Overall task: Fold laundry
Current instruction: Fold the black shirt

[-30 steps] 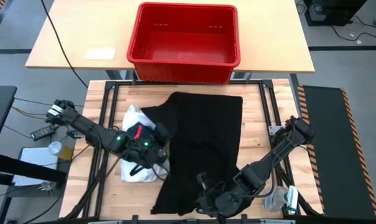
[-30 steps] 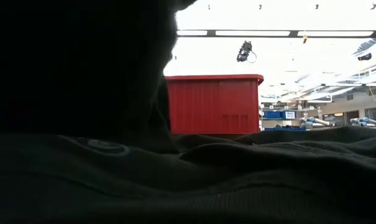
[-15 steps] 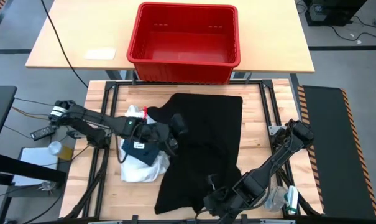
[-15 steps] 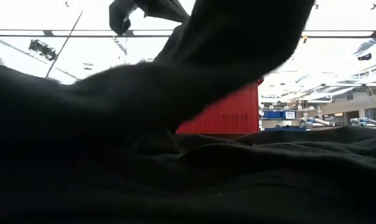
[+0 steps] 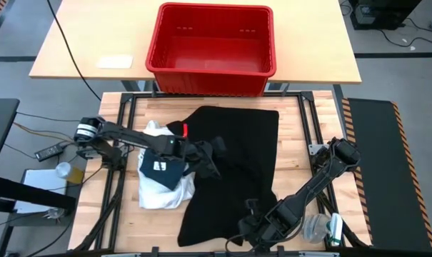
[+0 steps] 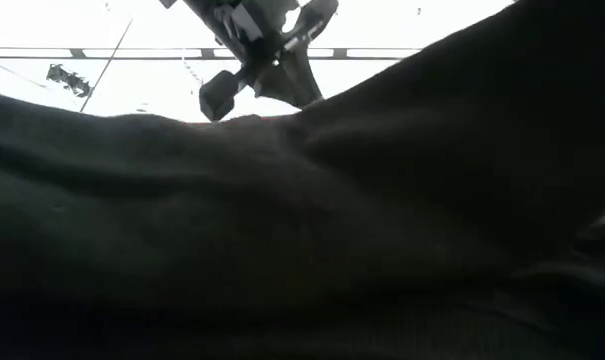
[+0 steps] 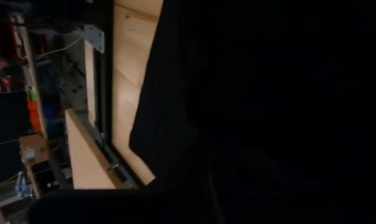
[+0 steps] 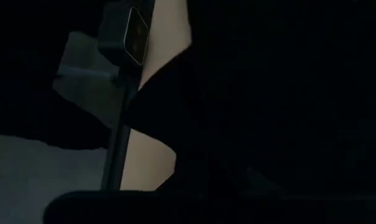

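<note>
Counted on the worktop (image 5: 130, 107): one large black garment (image 5: 244, 157) spread over the middle, one white shirt (image 5: 162, 196) bunched at its left edge, one small dark piece with a white tag (image 5: 161, 171) lying on the shirt. One red crate (image 5: 212, 39) on the separate table behind.

Two arms. Left tool (image 5: 214, 158) stretched in from the left across the shirt, sitting over the black garment's left part and clear of the cloth; fingers lost against the black, so apart or together cannot be told. In the low view, seen raised just above a ridge of black cloth (image 6: 302, 230).

Right tool (image 5: 251, 227) low at the near edge, at the black garment's bottom hem; finger state likewise not readable. Both wrist views filled mostly with black cloth, with slivers of bare wood beside it.
</note>
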